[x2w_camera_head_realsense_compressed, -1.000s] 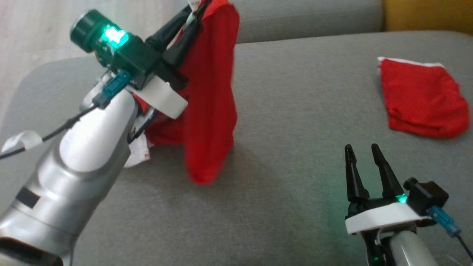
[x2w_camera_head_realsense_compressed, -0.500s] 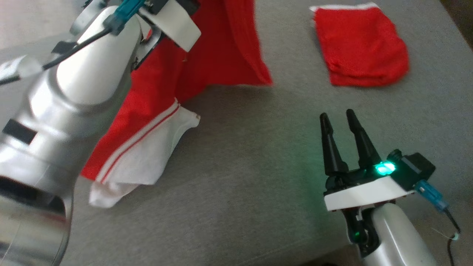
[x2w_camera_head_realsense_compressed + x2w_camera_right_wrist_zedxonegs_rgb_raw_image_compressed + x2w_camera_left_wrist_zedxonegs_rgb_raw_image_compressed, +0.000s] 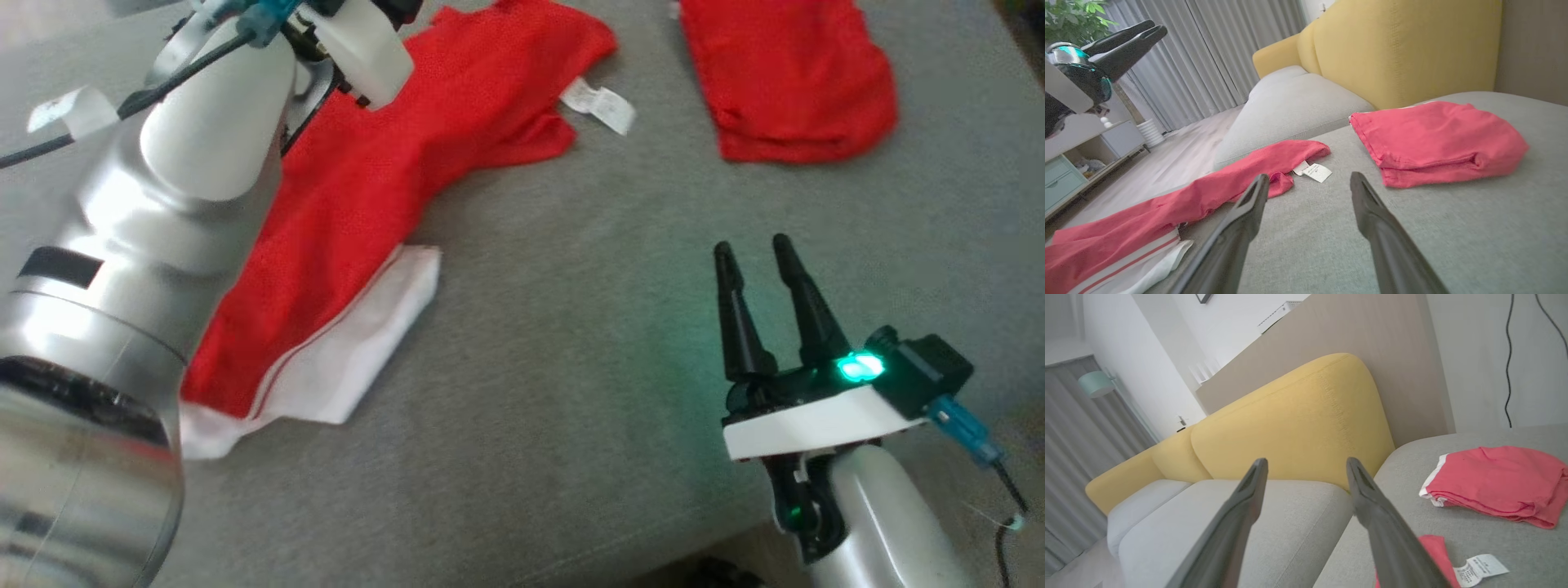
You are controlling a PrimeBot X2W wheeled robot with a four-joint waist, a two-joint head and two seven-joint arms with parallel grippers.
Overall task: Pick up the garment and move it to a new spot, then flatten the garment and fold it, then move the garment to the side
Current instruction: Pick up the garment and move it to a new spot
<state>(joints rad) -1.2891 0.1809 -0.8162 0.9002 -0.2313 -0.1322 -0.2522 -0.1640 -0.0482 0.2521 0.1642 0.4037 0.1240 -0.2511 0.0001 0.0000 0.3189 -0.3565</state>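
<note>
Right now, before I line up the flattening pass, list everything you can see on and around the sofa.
Loose garment: one, red with a white band, lying crumpled on the seat's left side.
Care label: one, white, at the loose garment's far end.
Folded garment: one, red with white trim, far right of the seat, apart from the loose one.
Sofa seat: one, grey, under both garments.
Backrest: two sections, yellow, behind the seat.
Curtains: grey, beyond the sofa.
Left gripper: one, dark fingers, open and empty, held in the air.
Right gripper: one, dark fingers, open and empty, over bare seat at the near right.
</note>
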